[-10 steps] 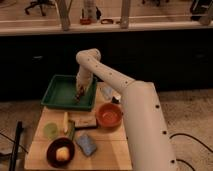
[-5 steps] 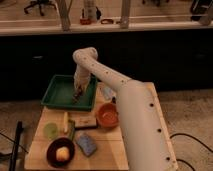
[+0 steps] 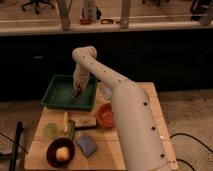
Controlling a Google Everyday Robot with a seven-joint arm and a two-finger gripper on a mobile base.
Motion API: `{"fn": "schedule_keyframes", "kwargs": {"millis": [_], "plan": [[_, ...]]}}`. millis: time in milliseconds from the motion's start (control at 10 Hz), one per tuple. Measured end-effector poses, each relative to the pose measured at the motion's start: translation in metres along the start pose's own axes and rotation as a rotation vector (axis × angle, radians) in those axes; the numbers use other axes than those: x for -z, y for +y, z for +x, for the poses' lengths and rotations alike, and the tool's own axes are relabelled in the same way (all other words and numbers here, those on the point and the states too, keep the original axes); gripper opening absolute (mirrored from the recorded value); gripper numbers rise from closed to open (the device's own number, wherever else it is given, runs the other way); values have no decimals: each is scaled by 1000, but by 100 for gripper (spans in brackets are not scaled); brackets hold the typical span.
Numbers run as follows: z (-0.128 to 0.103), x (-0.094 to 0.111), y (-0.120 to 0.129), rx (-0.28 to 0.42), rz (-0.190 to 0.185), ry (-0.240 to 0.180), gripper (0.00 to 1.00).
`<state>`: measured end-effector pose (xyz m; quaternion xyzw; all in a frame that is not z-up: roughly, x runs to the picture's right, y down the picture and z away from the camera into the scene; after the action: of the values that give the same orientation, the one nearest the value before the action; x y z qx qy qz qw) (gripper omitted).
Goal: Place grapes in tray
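Observation:
The green tray (image 3: 59,91) stands at the back left of the wooden table. My white arm reaches over the table from the right, and the gripper (image 3: 76,93) hangs down inside the tray, near its right side and low over the floor. A small dark lump, the grapes (image 3: 75,97), shows right at the gripper's tip in the tray. I cannot tell whether it is held or lying on the tray floor.
An orange bowl (image 3: 106,115) sits right of the tray's front corner. A dark bowl (image 3: 52,151) with a pale yellow fruit (image 3: 62,153) is at the front left. A blue sponge (image 3: 86,144), a small box (image 3: 85,122) and a green item (image 3: 50,131) lie between them.
The gripper stays low inside the tray at nearly the same spot. The arm's upper part has shifted slightly to the left.

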<state>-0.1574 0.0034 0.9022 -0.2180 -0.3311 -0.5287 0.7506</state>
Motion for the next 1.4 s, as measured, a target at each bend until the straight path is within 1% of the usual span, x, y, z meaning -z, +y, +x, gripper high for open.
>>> {"fn": "schedule_keyframes", "kwargs": {"millis": [100,200,300,400,600,1400], "plan": [[0,0,-1,1,-2,-1,58],[0,-1,-3,5,-4,-1,71],[-1,-1,-4,7,-6,-2,78],[-2,-2,-5,9,-7,-2,80],[-2,-1,-4,7,-8,-2,80],[-3,2,-3,9,15,-8,80]]}}
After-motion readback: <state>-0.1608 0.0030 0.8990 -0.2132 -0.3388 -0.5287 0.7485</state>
